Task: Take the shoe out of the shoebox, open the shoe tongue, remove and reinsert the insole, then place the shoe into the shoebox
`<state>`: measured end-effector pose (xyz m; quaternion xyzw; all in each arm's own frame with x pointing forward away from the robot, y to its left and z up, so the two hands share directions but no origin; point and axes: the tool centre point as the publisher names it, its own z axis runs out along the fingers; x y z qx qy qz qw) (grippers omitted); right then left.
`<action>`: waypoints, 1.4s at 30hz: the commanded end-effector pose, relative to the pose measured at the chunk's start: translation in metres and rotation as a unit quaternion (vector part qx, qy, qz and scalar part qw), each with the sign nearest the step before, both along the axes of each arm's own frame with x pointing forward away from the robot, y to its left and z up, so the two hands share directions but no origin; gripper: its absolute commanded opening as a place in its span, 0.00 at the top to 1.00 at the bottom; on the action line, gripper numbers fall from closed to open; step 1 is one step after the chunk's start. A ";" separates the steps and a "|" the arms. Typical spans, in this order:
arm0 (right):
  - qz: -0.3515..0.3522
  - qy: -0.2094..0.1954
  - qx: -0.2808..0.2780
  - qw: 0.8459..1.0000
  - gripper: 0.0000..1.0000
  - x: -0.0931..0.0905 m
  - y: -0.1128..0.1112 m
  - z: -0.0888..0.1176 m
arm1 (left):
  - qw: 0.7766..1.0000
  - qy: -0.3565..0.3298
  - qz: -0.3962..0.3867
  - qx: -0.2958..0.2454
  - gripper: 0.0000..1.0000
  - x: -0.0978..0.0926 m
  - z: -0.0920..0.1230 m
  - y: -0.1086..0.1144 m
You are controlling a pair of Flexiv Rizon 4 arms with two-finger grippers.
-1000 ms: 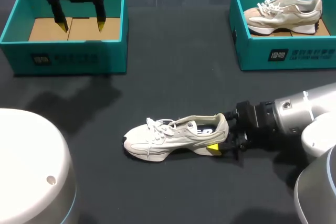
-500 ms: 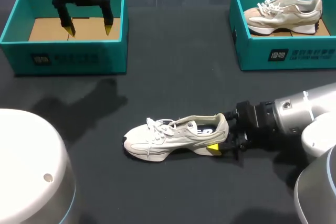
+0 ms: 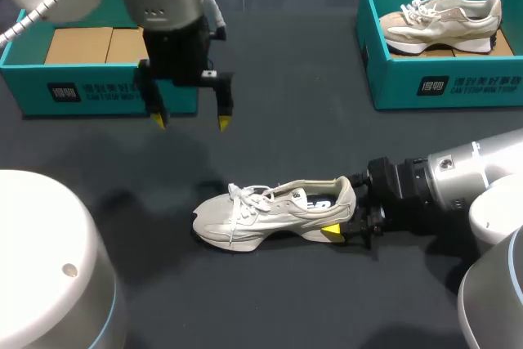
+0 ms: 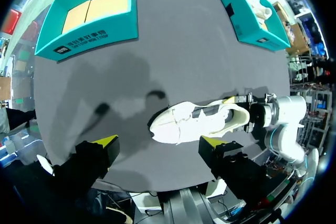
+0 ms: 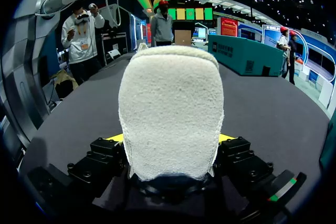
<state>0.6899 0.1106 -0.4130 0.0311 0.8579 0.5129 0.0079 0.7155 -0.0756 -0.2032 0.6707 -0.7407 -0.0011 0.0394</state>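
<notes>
Head view, shoe [image 3: 261,217] mid-table, right hand [image 3: 340,220] gripping heel, left hand [image 3: 190,122] spread

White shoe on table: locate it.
Head view: the white shoe lies at the table's front middle, heel in the right gripper, near the open left gripper.

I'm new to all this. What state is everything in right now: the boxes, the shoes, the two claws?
left shoebox, open, no shoe inside.
right shoebox, open, one shoe inside.
second shoe, resting on its sole in the right shoebox.
white shoe, on its sole on the table, heel clamped.
left gripper, open, empty, above the table.
right gripper, shut on the white shoe's heel.
</notes>
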 end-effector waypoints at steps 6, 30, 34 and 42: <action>-0.001 -0.001 -0.001 1.000 1.00 0.001 0.003 -0.003 | 1.000 -0.021 0.001 0.007 0.00 -0.014 -0.007 -0.024; -0.001 -0.001 -0.001 1.000 1.00 0.001 0.003 -0.003 | 0.996 0.038 -0.044 0.066 0.00 -0.017 -0.060 -0.139; -0.001 -0.001 -0.001 1.000 1.00 0.001 0.003 -0.003 | 0.994 0.032 -0.033 0.099 0.00 -0.025 -0.071 -0.160; -0.001 -0.001 -0.001 1.000 1.00 0.001 0.003 -0.003 | 0.994 0.032 -0.033 0.099 0.00 -0.025 -0.071 -0.160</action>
